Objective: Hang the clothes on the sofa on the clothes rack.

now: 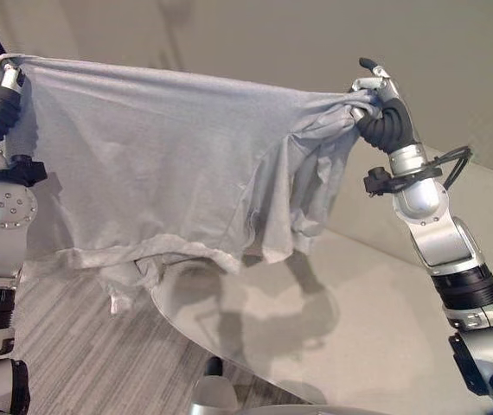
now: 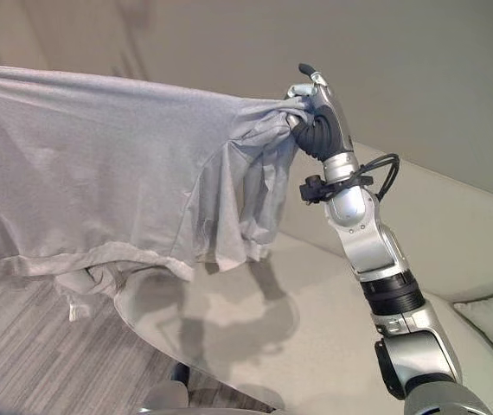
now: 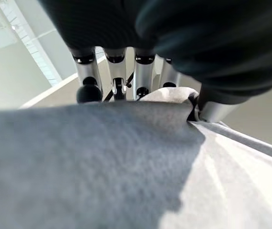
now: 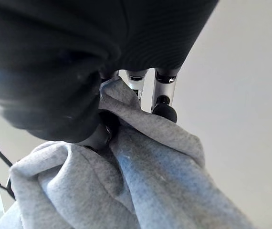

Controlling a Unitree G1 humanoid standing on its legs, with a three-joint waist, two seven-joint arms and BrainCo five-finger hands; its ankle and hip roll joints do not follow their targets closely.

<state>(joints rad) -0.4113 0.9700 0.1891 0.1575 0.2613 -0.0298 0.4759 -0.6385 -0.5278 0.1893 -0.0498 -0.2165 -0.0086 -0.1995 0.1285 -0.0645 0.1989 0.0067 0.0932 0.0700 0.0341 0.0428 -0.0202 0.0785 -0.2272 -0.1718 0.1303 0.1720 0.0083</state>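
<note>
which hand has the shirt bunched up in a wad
The right hand: the grey shirt gathers into folds at its fingers. At the left hand the cloth runs off flat.

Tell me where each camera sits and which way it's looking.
Left eye view: on the head, facing the grey shirt stretched between left hand and right hand, above the sofa.
Right eye view: the same scene from slightly aside.
Left wrist view: along its fingers pinching cloth.
Right wrist view: along its fingers clutching bunched cloth.
All views share the shirt.
</note>
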